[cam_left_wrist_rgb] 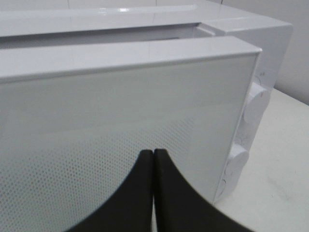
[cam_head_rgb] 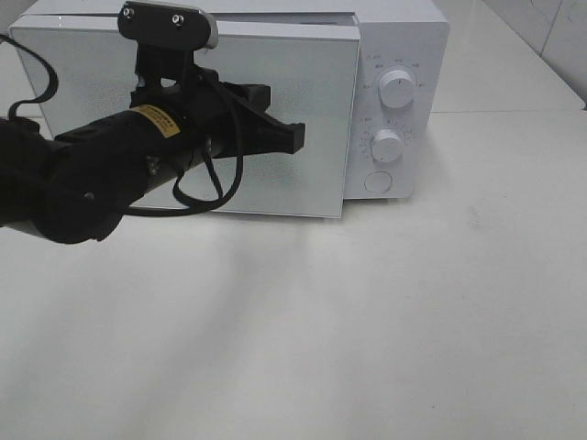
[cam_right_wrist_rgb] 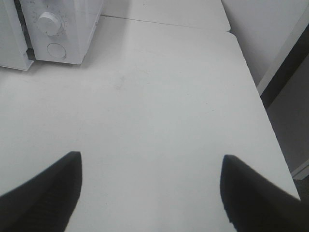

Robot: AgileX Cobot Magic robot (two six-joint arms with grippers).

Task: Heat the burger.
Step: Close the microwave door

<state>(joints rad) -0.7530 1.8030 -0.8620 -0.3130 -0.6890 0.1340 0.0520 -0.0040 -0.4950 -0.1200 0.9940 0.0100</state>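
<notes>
Left gripper (cam_left_wrist_rgb: 153,154): jaws are pressed together near the microwave door (cam_left_wrist_rgb: 96,116). Right gripper (cam_right_wrist_rgb: 150,166): jaws are spread wide above the surface (cam_right_wrist_rgb: 159,87).

Black end effector (cam_head_rgb: 294,137), yellow-labelled arm (cam_head_rgb: 96,172)

A white counter (cam_head_rgb: 367,321) fills the scene, matt and pale, with a few faint grey scuffs on its surface. A thin seam (cam_head_rgb: 504,112) crosses it on the far side (it looks like two slabs butted together). The only thing standing directly on it is a white microwave (cam_head_rgb: 404,37), set at the far side. Its frosted door (cam_head_rgb: 303,73) sits slightly out from the body. Two round knobs (cam_head_rgb: 397,89) and a round button (cam_head_rgb: 377,181) line the panel beside the door.
</notes>
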